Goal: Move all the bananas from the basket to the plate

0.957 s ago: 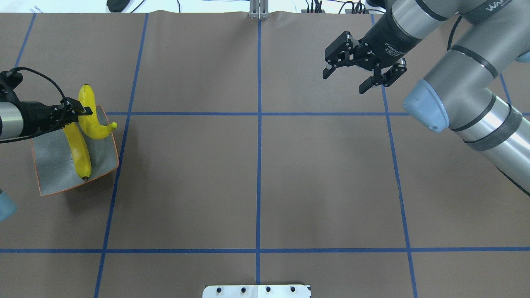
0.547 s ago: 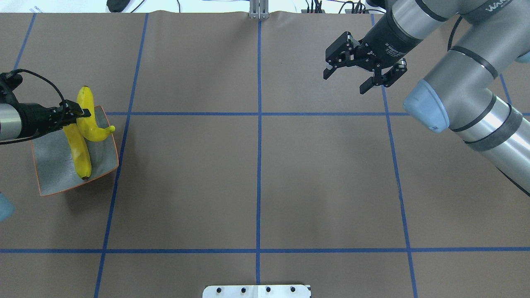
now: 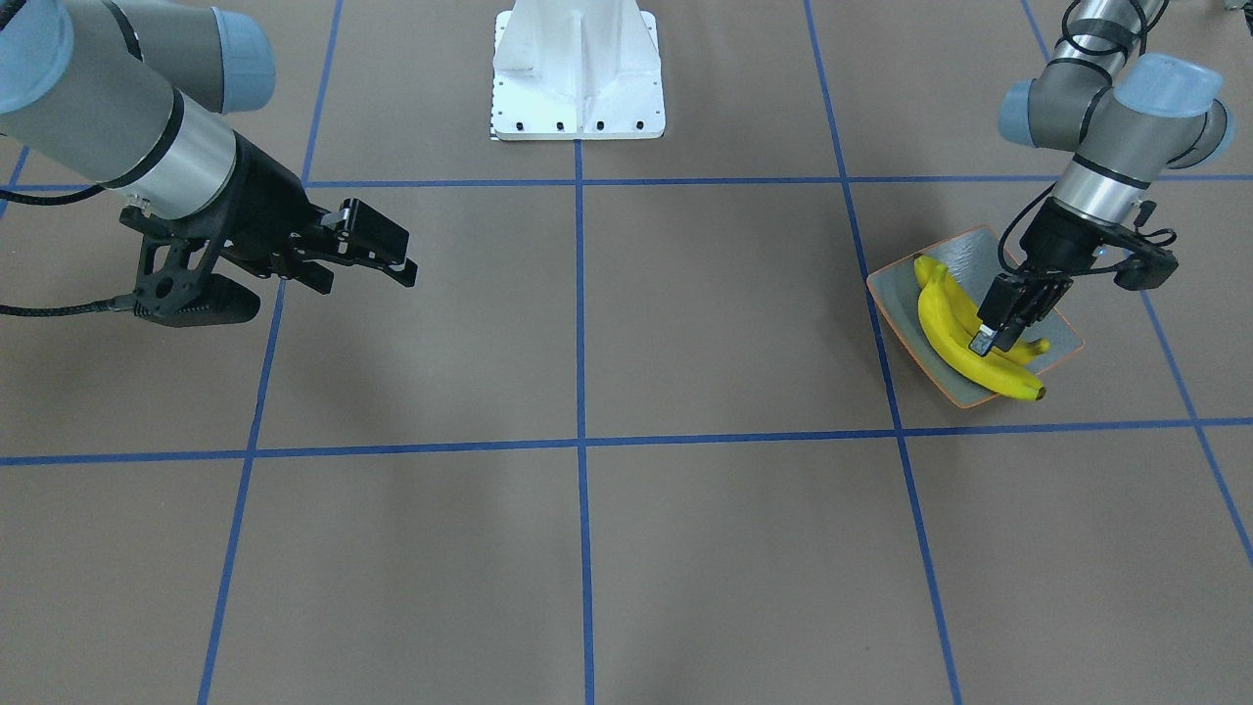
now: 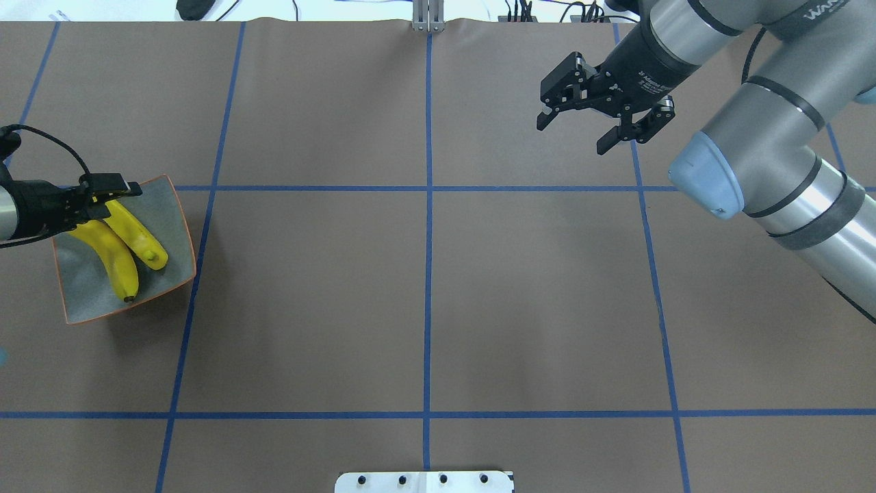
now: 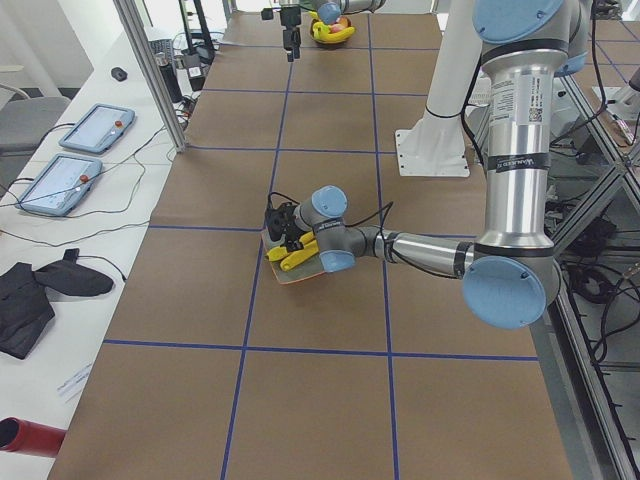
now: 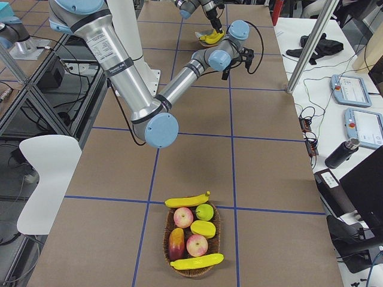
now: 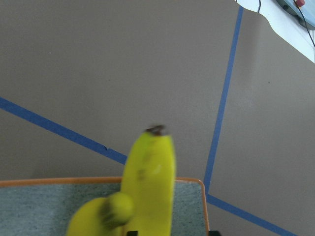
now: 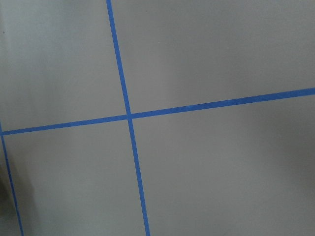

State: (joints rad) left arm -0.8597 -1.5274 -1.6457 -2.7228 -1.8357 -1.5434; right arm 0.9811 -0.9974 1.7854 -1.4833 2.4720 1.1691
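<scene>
bananas (image 4: 115, 255): two lie side by side on the plate (image 4: 83, 296) at the left edge of the overhead shot, and two more sit in the basket (image 6: 166, 242) at the bottom of the right-side view. left gripper (image 3: 982, 341) hangs right over the plated pair, can't tell if it's clamped on one. right gripper (image 4: 571, 137) hovers upper right, fingers spread wide.

Two yellow bananas (image 4: 115, 255) on plate (image 4: 85, 296)
</scene>
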